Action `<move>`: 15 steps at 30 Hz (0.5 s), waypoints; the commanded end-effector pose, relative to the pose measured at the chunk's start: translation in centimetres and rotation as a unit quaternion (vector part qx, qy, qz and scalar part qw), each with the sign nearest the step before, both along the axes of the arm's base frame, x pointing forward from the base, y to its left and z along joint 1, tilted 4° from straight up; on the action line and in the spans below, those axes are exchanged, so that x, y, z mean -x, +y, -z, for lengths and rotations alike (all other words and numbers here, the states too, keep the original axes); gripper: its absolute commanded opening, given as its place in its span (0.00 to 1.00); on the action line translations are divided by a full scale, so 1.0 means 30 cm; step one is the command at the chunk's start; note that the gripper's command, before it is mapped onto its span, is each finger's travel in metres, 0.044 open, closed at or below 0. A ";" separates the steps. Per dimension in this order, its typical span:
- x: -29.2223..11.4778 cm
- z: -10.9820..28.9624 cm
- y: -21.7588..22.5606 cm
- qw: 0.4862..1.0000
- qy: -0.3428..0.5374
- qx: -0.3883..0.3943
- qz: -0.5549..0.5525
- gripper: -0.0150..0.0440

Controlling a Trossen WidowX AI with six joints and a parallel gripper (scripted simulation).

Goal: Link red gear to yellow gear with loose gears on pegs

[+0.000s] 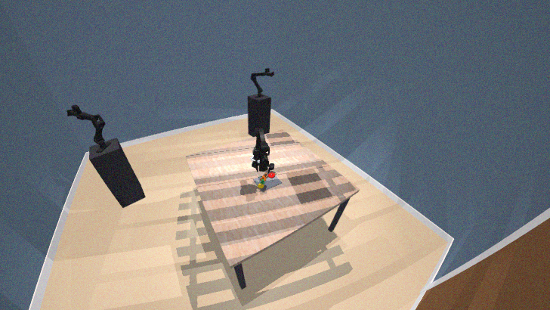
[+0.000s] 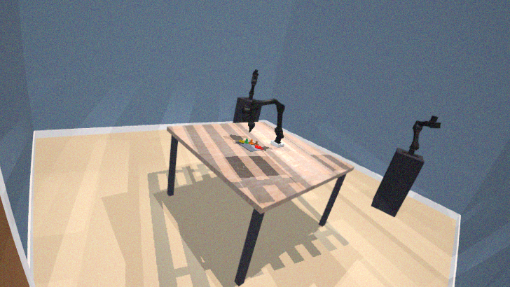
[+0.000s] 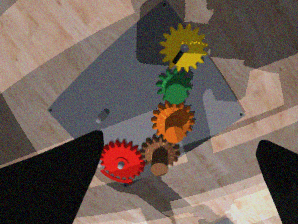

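The grey board carries a row of gears. The red gear is at one end and the yellow gear with a black stripe at the other. Between them stand a brown gear, an orange gear and a green gear, each with a knob. Neighbouring teeth look close together or meshed; whether each gear sits fully flat cannot be told. One empty peg shows. My gripper is wide open and empty, above the board.
A wooden table bears the board. The arm's white base stands on the table beside the board. Two other arms stand on dark pedestals beyond the table. Shadows cross the board and table.
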State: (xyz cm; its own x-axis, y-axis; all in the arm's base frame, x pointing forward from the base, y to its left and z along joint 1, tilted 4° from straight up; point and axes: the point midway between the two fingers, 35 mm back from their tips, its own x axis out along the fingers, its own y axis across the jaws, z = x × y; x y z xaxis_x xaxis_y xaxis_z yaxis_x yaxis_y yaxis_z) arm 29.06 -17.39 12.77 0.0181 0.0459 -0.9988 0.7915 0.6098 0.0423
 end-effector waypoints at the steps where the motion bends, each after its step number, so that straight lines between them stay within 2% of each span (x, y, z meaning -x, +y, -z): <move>1: -0.021 -0.003 0.064 1.000 0.003 -0.003 0.001 1.00; 9: -0.099 -0.049 0.415 1.000 0.007 -0.006 0.005 1.00; 15: -0.088 -0.112 0.723 1.000 -0.001 -0.006 0.004 1.00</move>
